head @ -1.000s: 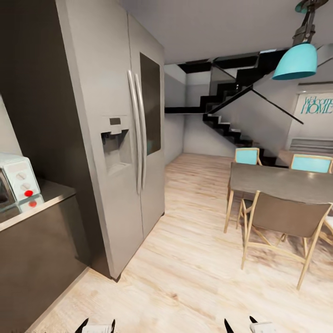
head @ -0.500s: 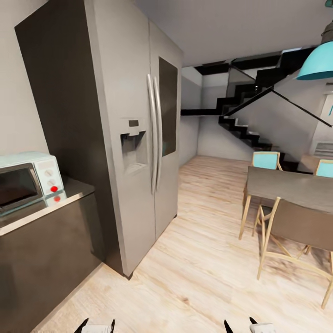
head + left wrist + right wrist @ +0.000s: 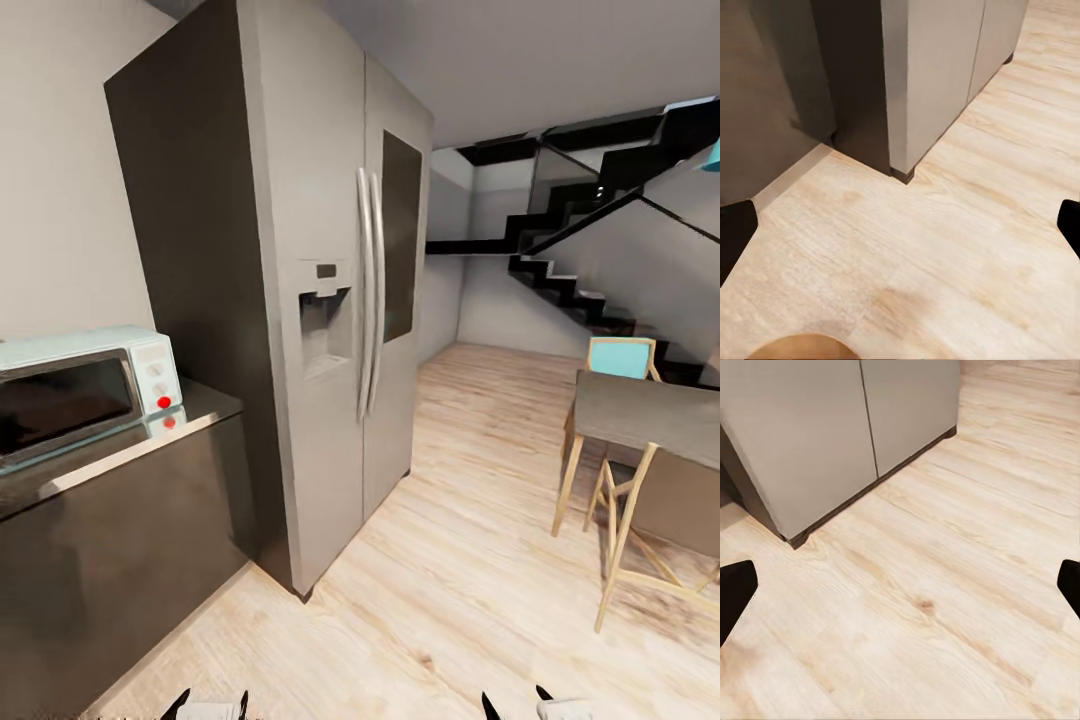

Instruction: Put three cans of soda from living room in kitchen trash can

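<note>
I am in the kitchen, facing the grey steel double-door fridge (image 3: 340, 330) with its water dispenser (image 3: 322, 320). No soda can and no trash can are in view. My left gripper (image 3: 212, 700) and right gripper (image 3: 517, 698) just show at the bottom edge of the head view. In the left wrist view the left gripper (image 3: 900, 229) is open, its dark fingertips (image 3: 735, 232) far apart over bare wood floor. The right gripper (image 3: 900, 589) is open too, with nothing between its fingertips (image 3: 735, 592). A rounded orange-brown shape (image 3: 795, 349) sits at the edge of the left wrist view; I cannot tell what it is.
A dark counter (image 3: 120, 470) with a pale microwave (image 3: 80, 385) stands left of the fridge. A grey dining table (image 3: 650, 410) with wooden chairs (image 3: 625, 500) is at the right. Black stairs (image 3: 570, 290) rise at the back. Light wood floor (image 3: 440, 600) stretches ahead.
The whole view has swung to the left: fridge and table slid right in the picture, more of the microwave and wall came in, the teal lamp nearly left. Both grippers look the same.
</note>
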Robot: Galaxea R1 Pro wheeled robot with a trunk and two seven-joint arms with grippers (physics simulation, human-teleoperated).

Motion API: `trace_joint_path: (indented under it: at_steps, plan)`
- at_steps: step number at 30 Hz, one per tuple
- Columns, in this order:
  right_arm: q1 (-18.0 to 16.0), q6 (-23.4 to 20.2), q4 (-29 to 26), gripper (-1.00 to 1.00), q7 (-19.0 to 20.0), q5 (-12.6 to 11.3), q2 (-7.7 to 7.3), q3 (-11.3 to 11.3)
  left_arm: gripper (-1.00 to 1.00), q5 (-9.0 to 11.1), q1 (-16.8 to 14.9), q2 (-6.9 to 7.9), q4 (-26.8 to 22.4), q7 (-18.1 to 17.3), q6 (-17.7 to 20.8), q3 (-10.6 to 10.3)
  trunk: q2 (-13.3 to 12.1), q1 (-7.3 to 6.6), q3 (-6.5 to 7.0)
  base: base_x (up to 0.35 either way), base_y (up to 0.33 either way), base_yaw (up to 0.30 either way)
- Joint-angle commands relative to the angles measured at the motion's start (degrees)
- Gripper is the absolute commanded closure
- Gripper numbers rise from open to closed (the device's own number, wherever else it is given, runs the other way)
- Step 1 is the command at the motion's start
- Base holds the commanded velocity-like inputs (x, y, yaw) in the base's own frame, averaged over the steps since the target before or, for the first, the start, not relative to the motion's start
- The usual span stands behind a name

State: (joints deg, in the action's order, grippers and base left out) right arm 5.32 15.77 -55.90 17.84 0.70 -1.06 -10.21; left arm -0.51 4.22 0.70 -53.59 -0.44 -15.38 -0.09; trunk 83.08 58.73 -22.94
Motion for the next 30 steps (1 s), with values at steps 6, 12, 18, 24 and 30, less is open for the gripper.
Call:
trace_joint_path:
  at_steps: [6, 12, 18, 24, 30]
  plan:
    - [0.0, 0.0, 0.0, -1.00, 0.0, 0.0, 0.00, 0.2, -1.00, 0.0, 0.0, 0.00, 0.0, 0.0, 0.0, 0.0, 0.0, 0.00, 0.30, 0.000, 0.000, 0.217]
    - [0.0, 0.0, 0.0, -1.00, 0.0, 0.0, 0.00, 0.3, -1.00, 0.0, 0.0, 0.00, 0.0, 0.0, 0.0, 0.0, 0.0, 0.00, 0.60, 0.000, 0.000, 0.217]
    - [0.0, 0.0, 0.0, -1.00, 0.0, 0.0, 0.00, 0.3, -1.00, 0.0, 0.0, 0.00, 0.0, 0.0, 0.0, 0.0, 0.0, 0.00, 0.90, 0.000, 0.000, 0.217]
    - [0.0, 0.0, 0.0, -1.00, 0.0, 0.0, 0.00, 0.3, -1.00, 0.0, 0.0, 0.00, 0.0, 0.0, 0.0, -0.1, 0.0, 0.00, 1.20, 0.000, 0.000, 0.217]
    - [0.0, 0.0, 0.1, -1.00, 0.0, 0.0, 0.00, 0.3, -1.00, 0.0, 0.0, 0.00, 0.0, 0.0, 0.0, -0.2, 0.0, 0.00, 1.47, 0.000, 0.000, 0.220]
